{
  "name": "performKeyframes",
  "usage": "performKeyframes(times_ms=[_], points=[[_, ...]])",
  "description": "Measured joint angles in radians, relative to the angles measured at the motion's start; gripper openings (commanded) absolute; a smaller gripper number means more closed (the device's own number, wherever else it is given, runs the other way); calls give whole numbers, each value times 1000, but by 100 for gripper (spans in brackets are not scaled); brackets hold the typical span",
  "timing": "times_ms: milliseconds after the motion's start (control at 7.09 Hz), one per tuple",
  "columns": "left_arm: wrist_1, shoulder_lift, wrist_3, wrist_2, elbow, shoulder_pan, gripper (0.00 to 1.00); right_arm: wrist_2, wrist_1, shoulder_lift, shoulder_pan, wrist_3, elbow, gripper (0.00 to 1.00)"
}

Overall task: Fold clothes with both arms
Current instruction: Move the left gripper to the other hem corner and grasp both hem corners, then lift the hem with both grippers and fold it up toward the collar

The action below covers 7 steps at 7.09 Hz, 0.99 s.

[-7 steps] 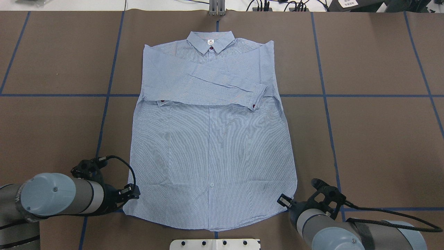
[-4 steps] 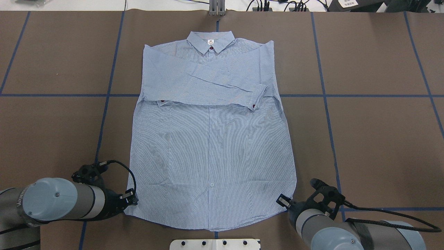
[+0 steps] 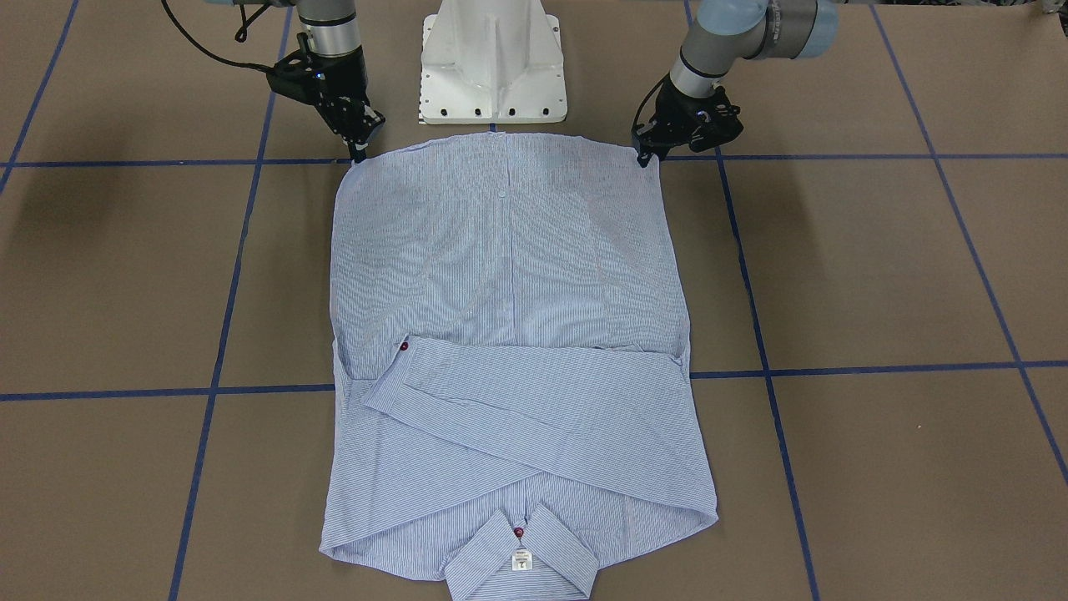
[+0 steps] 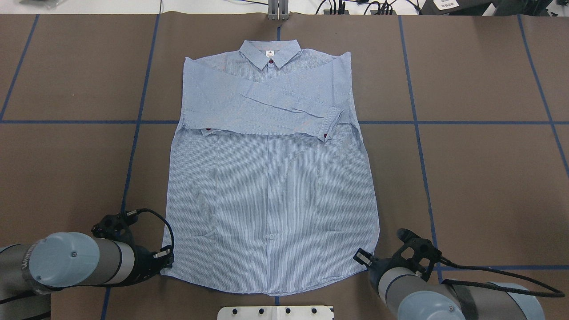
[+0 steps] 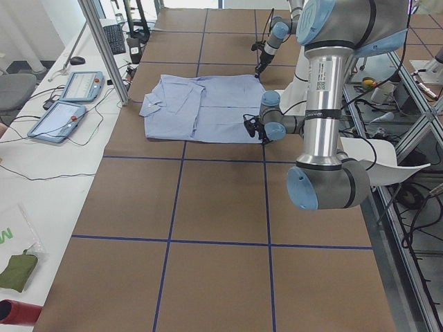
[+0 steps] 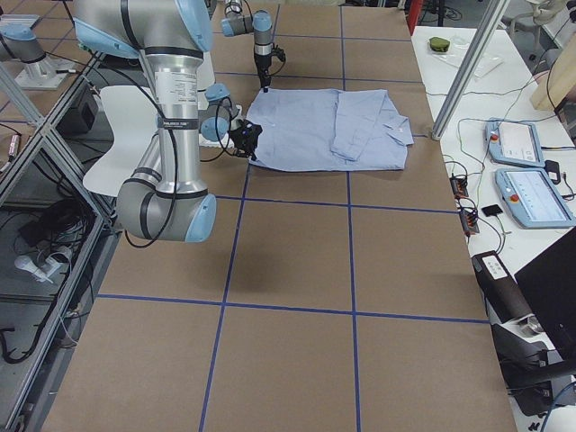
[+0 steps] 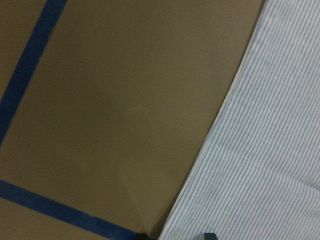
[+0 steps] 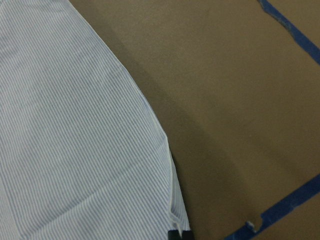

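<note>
Shirt (image 4: 271, 178) lengthwise, collar far end; left claw (image 3: 647, 157), right claw (image 3: 359, 154) at near hem corners, grip unclear.

Left arm (image 4: 66, 264) and right arm (image 4: 426, 298) reach low toward the shirt's (image 4: 271, 186) hem corners. Left gripper (image 4: 168, 260) straddles its corner's edge, jaws apart; right gripper (image 4: 360, 257) touches its corner, jaws unreadable.
</note>
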Motion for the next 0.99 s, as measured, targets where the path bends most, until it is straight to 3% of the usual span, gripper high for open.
performKeyframes(times_ms=[705, 987], points=[[8, 54, -9, 2, -84, -2, 0, 0, -1, -1, 2, 0, 6, 0], [8, 87, -10, -1, -146, -1, 0, 0, -8, -15, 9, 1, 68, 0]])
